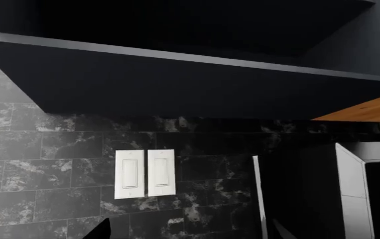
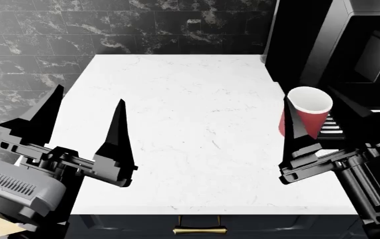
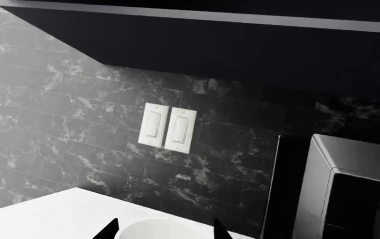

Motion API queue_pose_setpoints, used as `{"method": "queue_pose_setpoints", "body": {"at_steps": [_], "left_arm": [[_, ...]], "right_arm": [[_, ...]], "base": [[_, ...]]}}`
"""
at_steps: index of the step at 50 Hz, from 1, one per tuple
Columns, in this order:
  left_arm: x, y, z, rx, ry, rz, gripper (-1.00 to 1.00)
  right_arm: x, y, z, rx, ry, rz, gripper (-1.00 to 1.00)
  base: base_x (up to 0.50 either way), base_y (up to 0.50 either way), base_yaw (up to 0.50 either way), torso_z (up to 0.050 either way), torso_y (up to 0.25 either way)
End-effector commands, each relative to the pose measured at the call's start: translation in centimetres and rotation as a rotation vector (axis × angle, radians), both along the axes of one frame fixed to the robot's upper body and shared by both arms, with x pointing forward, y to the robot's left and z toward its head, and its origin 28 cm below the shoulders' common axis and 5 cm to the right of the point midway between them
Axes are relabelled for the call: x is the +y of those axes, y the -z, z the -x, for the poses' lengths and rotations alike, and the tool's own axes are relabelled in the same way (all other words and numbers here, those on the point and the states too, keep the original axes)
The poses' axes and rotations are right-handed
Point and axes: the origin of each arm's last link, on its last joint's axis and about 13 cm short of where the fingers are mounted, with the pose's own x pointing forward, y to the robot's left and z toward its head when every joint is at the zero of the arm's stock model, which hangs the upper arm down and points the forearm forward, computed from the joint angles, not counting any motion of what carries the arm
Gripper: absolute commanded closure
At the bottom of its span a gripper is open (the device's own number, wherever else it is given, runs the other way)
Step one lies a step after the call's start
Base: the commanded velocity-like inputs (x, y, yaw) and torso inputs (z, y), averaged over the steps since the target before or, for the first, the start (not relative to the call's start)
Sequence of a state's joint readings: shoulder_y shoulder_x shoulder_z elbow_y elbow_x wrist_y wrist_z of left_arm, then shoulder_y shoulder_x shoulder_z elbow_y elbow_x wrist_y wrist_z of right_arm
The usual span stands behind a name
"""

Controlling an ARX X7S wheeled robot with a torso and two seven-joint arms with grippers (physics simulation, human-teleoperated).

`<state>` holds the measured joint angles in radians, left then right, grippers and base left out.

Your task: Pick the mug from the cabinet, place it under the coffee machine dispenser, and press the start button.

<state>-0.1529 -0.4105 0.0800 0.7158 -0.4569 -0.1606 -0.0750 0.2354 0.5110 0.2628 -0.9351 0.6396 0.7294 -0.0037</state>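
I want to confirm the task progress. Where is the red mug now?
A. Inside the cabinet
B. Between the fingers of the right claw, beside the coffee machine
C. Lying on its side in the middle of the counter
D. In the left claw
B: in the head view the red mug stands upright between the right claw fingers, near the coffee machine; the left claw is open and empty.

I can read no text, brand, number or label in any of my three views. The coffee machine (image 2: 349,45) carries a small square mark on its front panel (too small for me to tell whether it is an icon or a letter). The white wall switches (image 3: 168,127) are blank, the mug (image 2: 307,115) is plain red with no print, and the white countertop (image 2: 190,129) bears nothing written.
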Motion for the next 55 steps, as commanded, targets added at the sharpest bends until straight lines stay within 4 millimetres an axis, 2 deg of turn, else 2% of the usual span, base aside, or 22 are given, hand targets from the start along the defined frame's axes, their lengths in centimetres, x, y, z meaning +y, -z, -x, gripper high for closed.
{"method": "queue_pose_setpoints", "body": {"at_steps": [1,14,31,55], "left_arm": [[0.0,0.0,0.0,0.002,-0.005,0.001,-1.0],[0.0,0.1,0.1,0.002,-0.002,0.002,-1.0],[-0.1,0.1,0.1,0.003,-0.002,0.005,-1.0],[0.0,0.3,0.1,0.006,-0.005,0.01,-1.0]], "right_arm": [[-0.9,-0.2,0.2,-0.018,0.079,0.0,1.0],[-1.6,-0.8,0.4,-0.046,0.136,-0.027,1.0],[-2.1,1.7,-1.3,0.032,0.191,-0.008,1.0],[-3.1,2.8,-2.4,0.04,0.284,-0.014,1.0]], "base": [[0.0,0.0,0.0,0.0,0.0],[0.0,0.0,0.0,0.0,0.001],[0.0,0.0,0.0,0.001,0.0],[0.0,0.0,0.0,0.0,0.001]]}}
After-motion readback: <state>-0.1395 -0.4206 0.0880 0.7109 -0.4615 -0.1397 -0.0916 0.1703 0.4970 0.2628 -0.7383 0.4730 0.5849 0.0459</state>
